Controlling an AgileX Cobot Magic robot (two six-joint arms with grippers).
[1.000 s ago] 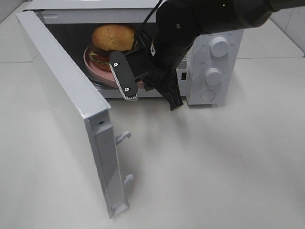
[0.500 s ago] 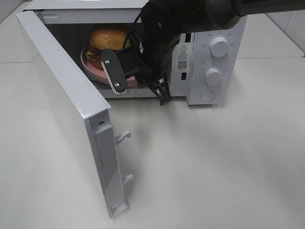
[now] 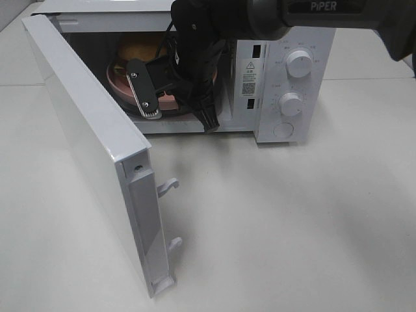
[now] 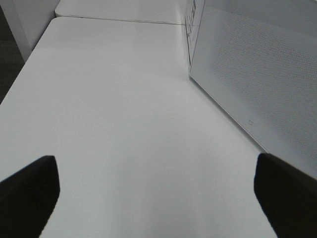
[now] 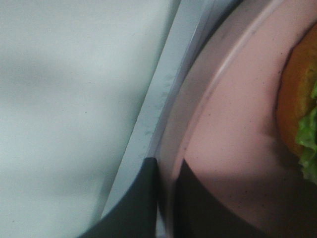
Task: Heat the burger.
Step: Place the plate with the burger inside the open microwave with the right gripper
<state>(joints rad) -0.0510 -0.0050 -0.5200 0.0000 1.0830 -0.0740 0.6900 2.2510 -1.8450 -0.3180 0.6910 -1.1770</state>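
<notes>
The burger (image 3: pixel 138 48) has a brown bun and sits on a pinkish plate (image 3: pixel 117 79) inside the open white microwave (image 3: pixel 260 117). My right gripper (image 3: pixel 179 112) reaches into the microwave mouth and is shut on the plate's near rim. In the right wrist view the plate (image 5: pixel 237 148) runs between the two dark fingers (image 5: pixel 136 203) of that gripper (image 5: pixel 166 198), with the burger's bun and lettuce (image 5: pixel 302 114) at the edge. My left gripper (image 4: pixel 158 198) is open and empty above the bare table; it does not show in the exterior view.
The microwave door (image 3: pixel 84 123) stands swung open toward the front left, latch hooks (image 3: pixel 168 187) sticking out. Its outer face (image 4: pixel 257 74) is beside my left gripper. Two dials (image 3: pixel 299 63) and a button sit on the microwave's right panel. White table (image 3: pixel 292 221) all around.
My right gripper has moved left and deeper into the microwave, carrying the plate and burger further inside. The door has not moved.
</notes>
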